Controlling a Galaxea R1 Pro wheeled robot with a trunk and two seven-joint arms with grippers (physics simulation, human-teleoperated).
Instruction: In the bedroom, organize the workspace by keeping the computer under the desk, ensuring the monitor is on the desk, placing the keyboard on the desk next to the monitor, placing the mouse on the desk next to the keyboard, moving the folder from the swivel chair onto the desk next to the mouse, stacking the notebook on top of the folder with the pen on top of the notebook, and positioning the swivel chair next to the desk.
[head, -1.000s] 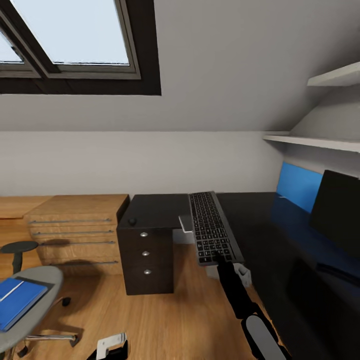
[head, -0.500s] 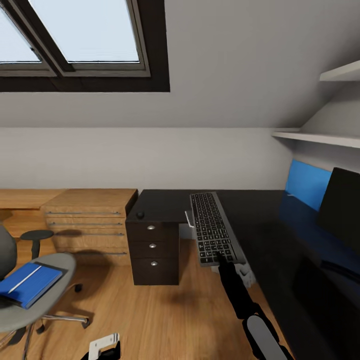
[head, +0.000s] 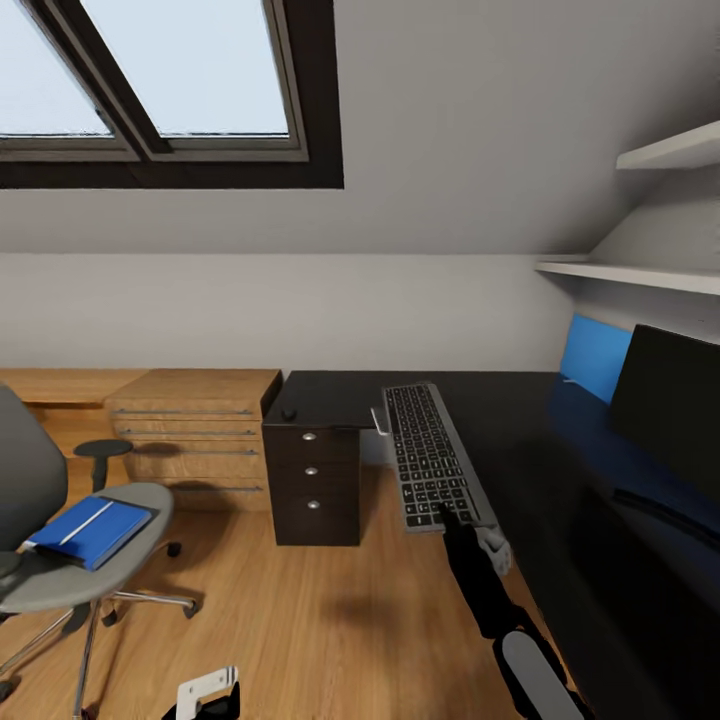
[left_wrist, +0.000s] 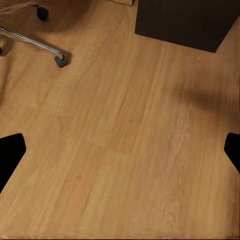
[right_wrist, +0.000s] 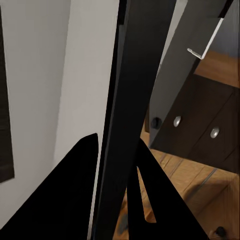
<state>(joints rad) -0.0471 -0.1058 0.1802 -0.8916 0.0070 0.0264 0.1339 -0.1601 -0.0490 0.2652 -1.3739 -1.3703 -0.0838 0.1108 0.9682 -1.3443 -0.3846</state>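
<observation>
My right gripper (head: 452, 517) is shut on the near end of the long black keyboard (head: 428, 457) and holds it up over the floor, beside the black desk (head: 520, 415). In the right wrist view the keyboard (right_wrist: 125, 100) shows edge-on between the dark fingers (right_wrist: 75, 195). The monitor (head: 665, 400) stands on the desk at far right. A small black mouse (head: 289, 413) lies on the desk corner above the drawer unit (head: 312, 470). At left, the blue folder (head: 92, 530) rests on the grey swivel chair (head: 35, 585). My left gripper (head: 210, 698) hangs open low over the floor (left_wrist: 125, 125).
A light wood chest of drawers (head: 195, 430) stands against the back wall, with the swivel chair's black armrest (head: 103, 450) before it. White shelves (head: 640, 275) and a blue wall panel (head: 592, 355) sit above the desk at right. Open plank floor lies between chair and desk.
The whole view has shifted, so the camera moved: the swivel chair with the folder is now further in view. The keyboard stays in my right gripper, barely changed.
</observation>
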